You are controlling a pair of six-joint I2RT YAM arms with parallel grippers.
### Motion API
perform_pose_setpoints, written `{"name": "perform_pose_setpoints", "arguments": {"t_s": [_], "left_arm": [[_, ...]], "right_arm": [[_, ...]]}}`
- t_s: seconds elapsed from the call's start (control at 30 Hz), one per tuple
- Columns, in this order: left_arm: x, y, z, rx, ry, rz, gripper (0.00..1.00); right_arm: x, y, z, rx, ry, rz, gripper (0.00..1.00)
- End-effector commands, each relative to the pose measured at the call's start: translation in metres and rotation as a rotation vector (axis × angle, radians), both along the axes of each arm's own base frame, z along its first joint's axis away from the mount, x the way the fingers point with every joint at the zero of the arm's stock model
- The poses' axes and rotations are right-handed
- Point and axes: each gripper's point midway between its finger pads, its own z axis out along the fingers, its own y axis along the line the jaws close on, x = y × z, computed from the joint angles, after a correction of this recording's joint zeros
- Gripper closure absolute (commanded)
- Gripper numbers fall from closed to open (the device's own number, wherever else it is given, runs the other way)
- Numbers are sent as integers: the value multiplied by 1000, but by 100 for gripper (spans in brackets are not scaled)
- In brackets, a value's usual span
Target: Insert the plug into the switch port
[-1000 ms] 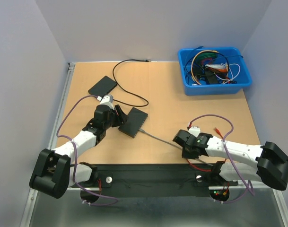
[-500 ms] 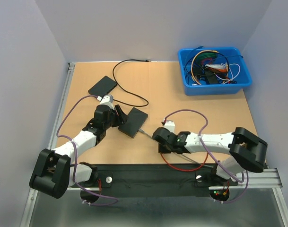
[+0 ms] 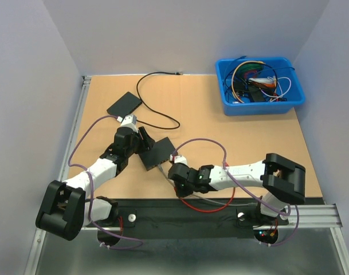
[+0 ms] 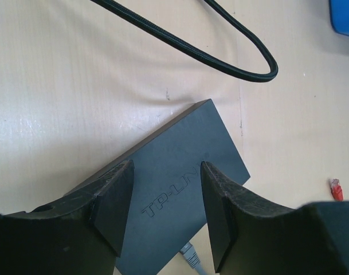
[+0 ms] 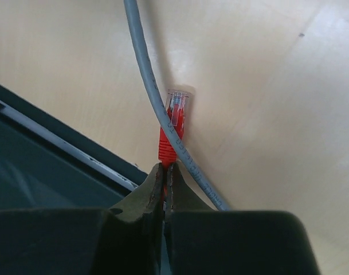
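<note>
The black TP-LINK switch (image 3: 155, 153) lies flat left of centre and also shows in the left wrist view (image 4: 180, 189). My left gripper (image 3: 144, 140) is open, its fingers (image 4: 114, 200) spread over the switch's top. A grey cable (image 5: 157, 97) has its plug (image 4: 189, 255) in the switch's near side. My right gripper (image 3: 175, 172) is just right of the switch and shut on the red cable behind its clear-tipped plug (image 5: 174, 123). The plug points forward over the table and lies against the grey cable. The ports themselves are hidden.
A blue bin (image 3: 260, 86) full of cables stands at the back right. A second black box (image 3: 124, 103) with a looping black cable (image 3: 157, 97) lies at the back left. The red cable loops (image 3: 208, 206) onto the black front rail (image 3: 163, 220).
My right arm has swept left across the table with the red cable, from the right side to beside the switch. The switch has turned and shifted slightly left. The left arm has barely moved.
</note>
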Motion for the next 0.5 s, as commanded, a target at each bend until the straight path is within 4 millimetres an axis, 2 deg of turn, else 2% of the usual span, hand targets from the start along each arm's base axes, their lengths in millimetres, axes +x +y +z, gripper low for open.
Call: {"name": "perform_pose_setpoints", "arguments": {"t_s": [0.0, 0.1, 0.17, 0.27, 0.37, 0.4, 0.43, 0.47], "left_arm": [[1, 0, 7, -5, -30, 4, 40], [1, 0, 6, -3, -26, 4, 40], [1, 0, 5, -1, -25, 5, 40], [2, 0, 5, 0, -22, 7, 40], [1, 0, 5, 1, -22, 6, 40], [2, 1, 5, 1, -22, 9, 40], [2, 1, 5, 1, -22, 8, 40], [1, 1, 4, 1, -17, 9, 40]], "right_arm": [[-30, 23, -4, 55, 85, 193, 100], [-47, 19, -22, 18, 147, 274, 100], [-50, 14, -36, -21, 164, 295, 99], [-50, 13, -43, -40, 162, 297, 100], [-57, 26, -31, 29, 167, 370, 100], [-61, 36, -21, 88, 166, 413, 100], [-69, 45, -2, 159, 178, 469, 99], [-66, 51, 13, 201, 147, 492, 100]]}}
